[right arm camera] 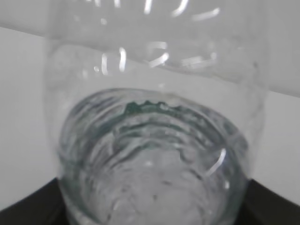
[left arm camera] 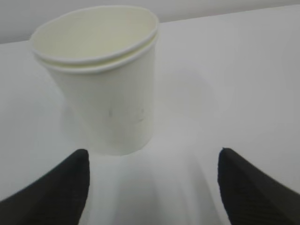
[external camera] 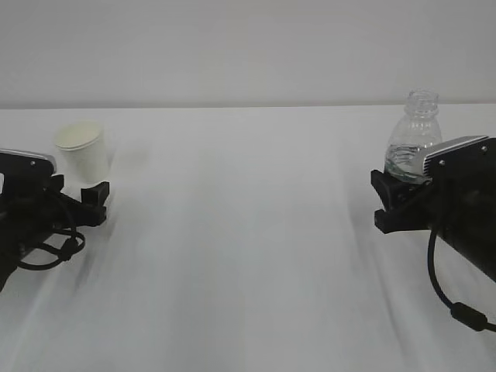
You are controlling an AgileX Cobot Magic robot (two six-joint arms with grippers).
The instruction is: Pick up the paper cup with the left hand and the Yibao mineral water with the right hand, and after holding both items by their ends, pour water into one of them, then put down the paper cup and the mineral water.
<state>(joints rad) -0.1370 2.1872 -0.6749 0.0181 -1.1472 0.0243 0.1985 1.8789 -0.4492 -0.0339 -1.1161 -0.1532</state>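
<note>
Left gripper (left arm camera: 152, 187) stands wide open, its two dark fingers (left arm camera: 51, 192) low to either side of the paper cup (left arm camera: 105, 79), which sits on the white table (external camera: 248, 232) just ahead of them, clear of both, and leans somewhat in the wrist view. Seen from outside, the cup (external camera: 81, 151) stands at the far left, just beyond that gripper (external camera: 97, 198). Right gripper (external camera: 395, 198) looks clamped on the Yibao mineral water (external camera: 412, 143): the bottle fills the right wrist view (right arm camera: 150, 140), pressed between the dark jaw edges at the lower corners, with water showing in its lower part and its neck uncapped. Whether its base rests on the table I cannot tell.

Judging from this, the cup is the weak point. It is light and empty-looking, so a finger brushing it while the jaws are apart could tip it or slide it. A double rim line suggests two cups nested, which might separate if lifted by the outer one alone.

On the bottle side, thin plastic under a hard squeeze could buckle and push water up through the open neck; any tilt while carrying it would spill onto the cloth. The cable (external camera: 446, 294) hanging under the right arm could drag if the arm swings low
</note>
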